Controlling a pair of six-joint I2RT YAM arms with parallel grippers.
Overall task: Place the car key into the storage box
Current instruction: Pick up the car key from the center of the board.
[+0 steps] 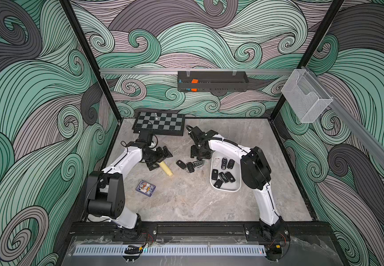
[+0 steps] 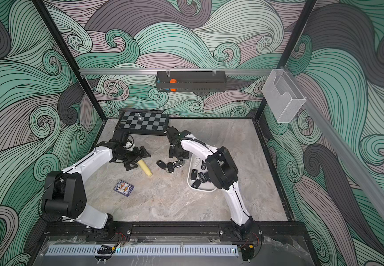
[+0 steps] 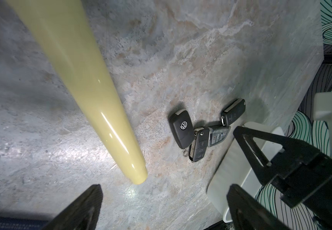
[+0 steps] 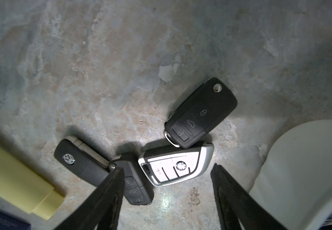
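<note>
Right wrist view, lower half, left to right: a yellow cylinder (image 4: 15,175), then four car keys on the surface (image 4: 121,69). These are a logo-faced black fob (image 4: 77,161), a three-button black fob (image 4: 136,189) touching it, the silver car key (image 4: 173,165), and a black flip fob (image 4: 201,113) above it that appears to touch its upper edge. The storage box (image 4: 304,169) follows at lower right. The right tool (image 4: 166,169) stands released, its fingers apart on either side of the silver car key, one overlapping the three-button fob; nothing is grasped. In a top view only three of these keys show, at centre, because the right tool (image 1: 197,154) hides the fourth. That view adds what the wrist view lacks. The left tool (image 1: 161,159), left of centre, is open-jawed above the cylinder and holds nothing. The storage box (image 1: 226,190), right of centre, holds at least six dark fobs (image 1: 223,177). The silver car key lies outside the box, near its rim.
</note>
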